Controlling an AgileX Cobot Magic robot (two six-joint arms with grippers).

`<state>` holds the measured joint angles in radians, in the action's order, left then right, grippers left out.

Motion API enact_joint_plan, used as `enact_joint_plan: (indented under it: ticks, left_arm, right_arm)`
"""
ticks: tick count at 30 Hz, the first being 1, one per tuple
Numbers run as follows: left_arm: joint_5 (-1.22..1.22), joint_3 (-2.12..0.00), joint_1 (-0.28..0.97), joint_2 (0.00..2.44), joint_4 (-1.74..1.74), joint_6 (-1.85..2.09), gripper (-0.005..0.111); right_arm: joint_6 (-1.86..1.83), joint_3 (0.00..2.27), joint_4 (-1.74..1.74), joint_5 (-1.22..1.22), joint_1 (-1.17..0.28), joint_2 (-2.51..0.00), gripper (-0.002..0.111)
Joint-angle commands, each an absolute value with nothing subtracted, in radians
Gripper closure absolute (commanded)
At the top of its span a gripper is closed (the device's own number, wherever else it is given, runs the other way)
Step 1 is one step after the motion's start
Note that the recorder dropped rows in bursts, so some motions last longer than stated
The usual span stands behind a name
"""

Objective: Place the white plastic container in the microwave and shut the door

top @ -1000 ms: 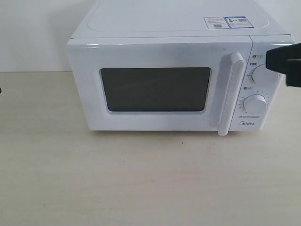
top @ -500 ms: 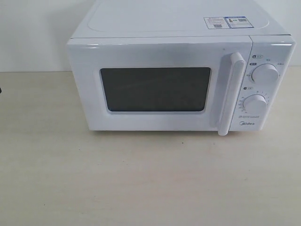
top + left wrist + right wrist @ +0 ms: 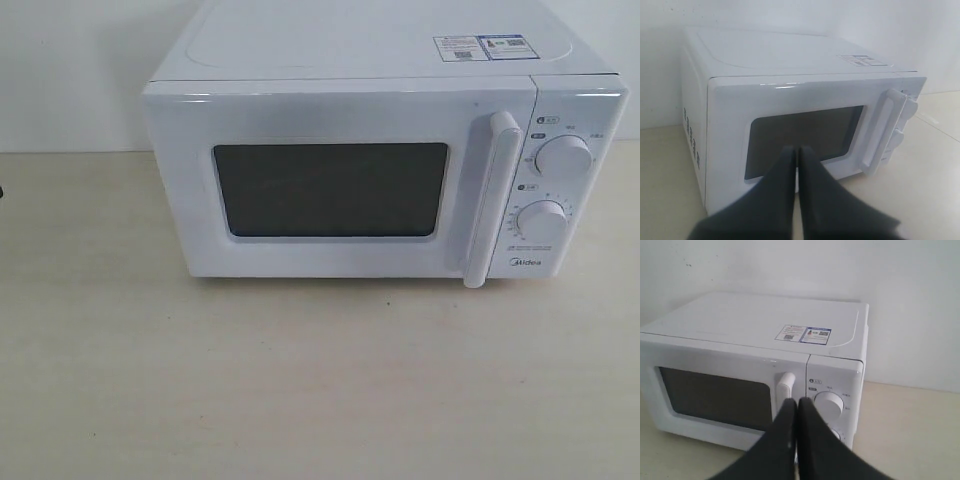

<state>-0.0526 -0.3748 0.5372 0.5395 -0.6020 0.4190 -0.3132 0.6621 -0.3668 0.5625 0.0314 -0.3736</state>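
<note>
The white microwave (image 3: pixel 380 60) stands at the back of the table, its door (image 3: pixel 330 110) closed, with a dark window (image 3: pixel 330 190) and a vertical bar handle (image 3: pixel 492 200). Two round dials (image 3: pixel 562 157) sit on its right panel. The white plastic container is out of view. Neither gripper shows in the exterior view. My left gripper (image 3: pixel 797 151) is shut and empty, held back from the microwave (image 3: pixel 790 65) on the window side. My right gripper (image 3: pixel 796 402) is shut and empty too, away from the microwave (image 3: pixel 765 315) near the handle (image 3: pixel 785 385).
A pale wooden table (image 3: pixel 320 380) stretches in front of the microwave. A white wall (image 3: pixel 70 70) stands behind it. Stickers (image 3: pixel 480 47) lie on the microwave's top.
One second ago the right gripper showed at the right edge near the upper dial. It has since left the exterior view. The microwave has not moved.
</note>
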Motion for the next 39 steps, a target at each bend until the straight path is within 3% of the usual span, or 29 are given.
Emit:
enact_joint_plan:
  ticks: [1,18,27,39]
  left_arm:
    - [-0.046,-0.372,0.544,0.533,-0.601,0.423,0.102]
    - [-0.046,-0.372,0.544,0.533,-0.601,0.423,0.102]
    - [-0.046,-0.372,0.544,0.533,-0.601,0.423,0.102]
    - [-0.044,-0.372,0.544,0.532,-0.601,0.423,0.102]
  right_arm:
    - [-0.322,0.522,-0.360,0.457,0.037,-0.353,0.109]
    - [-0.312,0.049,-0.368,0.318,0.037,-0.133,0.109]
    - [-0.312,0.000,-0.407,0.307,0.037,0.000,0.109]
    - [-0.276,0.000,-0.362,0.347,0.037,0.000,0.109]
